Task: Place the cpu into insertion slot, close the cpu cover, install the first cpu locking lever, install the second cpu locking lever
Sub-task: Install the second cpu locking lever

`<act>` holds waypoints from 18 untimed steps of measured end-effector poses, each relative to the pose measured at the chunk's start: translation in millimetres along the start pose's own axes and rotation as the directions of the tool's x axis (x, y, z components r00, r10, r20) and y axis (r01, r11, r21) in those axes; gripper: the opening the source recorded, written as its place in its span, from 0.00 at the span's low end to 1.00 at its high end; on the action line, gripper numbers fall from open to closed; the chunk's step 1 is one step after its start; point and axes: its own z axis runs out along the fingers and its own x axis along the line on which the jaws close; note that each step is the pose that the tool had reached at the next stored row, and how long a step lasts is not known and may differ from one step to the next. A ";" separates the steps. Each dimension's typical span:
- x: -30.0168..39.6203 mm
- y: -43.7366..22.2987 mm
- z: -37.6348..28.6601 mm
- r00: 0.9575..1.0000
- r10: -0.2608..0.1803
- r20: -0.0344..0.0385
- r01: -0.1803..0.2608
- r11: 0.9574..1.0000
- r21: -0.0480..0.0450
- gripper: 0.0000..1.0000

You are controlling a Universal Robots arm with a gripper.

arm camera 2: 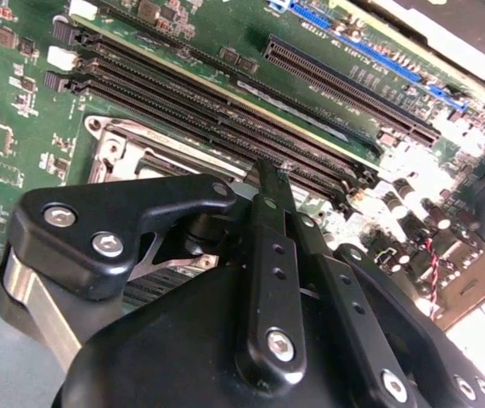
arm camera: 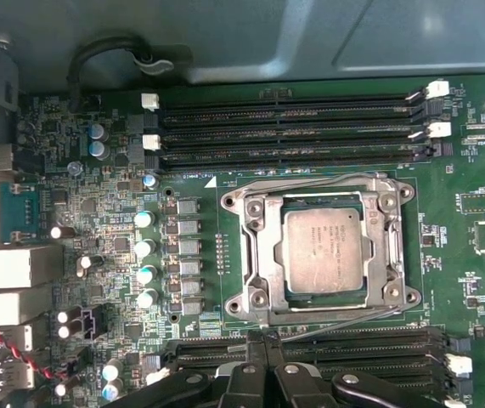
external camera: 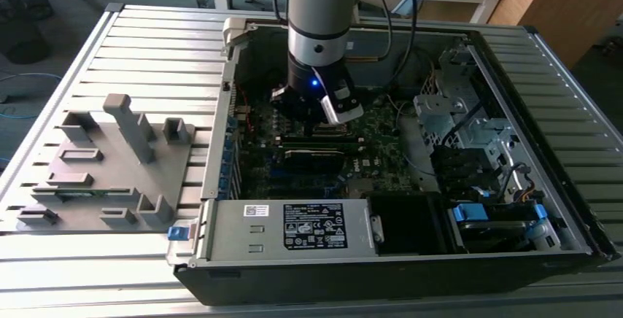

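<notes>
The cpu [arm camera: 323, 249] lies flat in the insertion slot [arm camera: 286, 293], its dull silver top showing through the cut-out of the cpu cover [arm camera: 262, 255], which appears folded down around it, so seating looks done and the cover looks closed. In the first wrist view the gripper [arm camera: 263, 340] sits just beside the socket's edge, nearest the thin wire locking lever [arm camera: 344, 312] running along that side between the socket and the memory slots [arm camera: 327, 353]. Its fingers [arm camera 2: 269, 200] stand narrow, nearly together, holding nothing I can make out. In the exterior view the arm reaches straight down into the open computer case [external camera: 545, 208], onto the green motherboard [arm camera: 81, 161], with walls and cables close around.
</notes>
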 end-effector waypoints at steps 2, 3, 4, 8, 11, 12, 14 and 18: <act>0.1 0.0 0.4 1.000 0.000 0.000 0.000 1.000 0.000 0.10; 0.1 0.0 0.6 1.000 0.000 0.000 0.000 1.000 0.000 0.10; 0.1 0.0 0.8 1.000 0.000 0.000 0.000 1.000 0.000 0.10; 0.2 0.0 1.4 1.000 0.000 0.000 0.000 1.000 0.000 0.10; 0.3 -0.1 2.0 1.000 0.000 0.000 0.000 1.000 0.000 0.10; 2.5 -0.3 5.2 1.000 0.000 0.000 0.000 1.000 0.000 0.10; 3.5 -0.4 6.1 1.000 0.000 0.000 0.000 1.000 0.000 0.10; 3.5 -0.4 6.1 1.000 0.000 0.000 0.000 1.000 0.000 0.10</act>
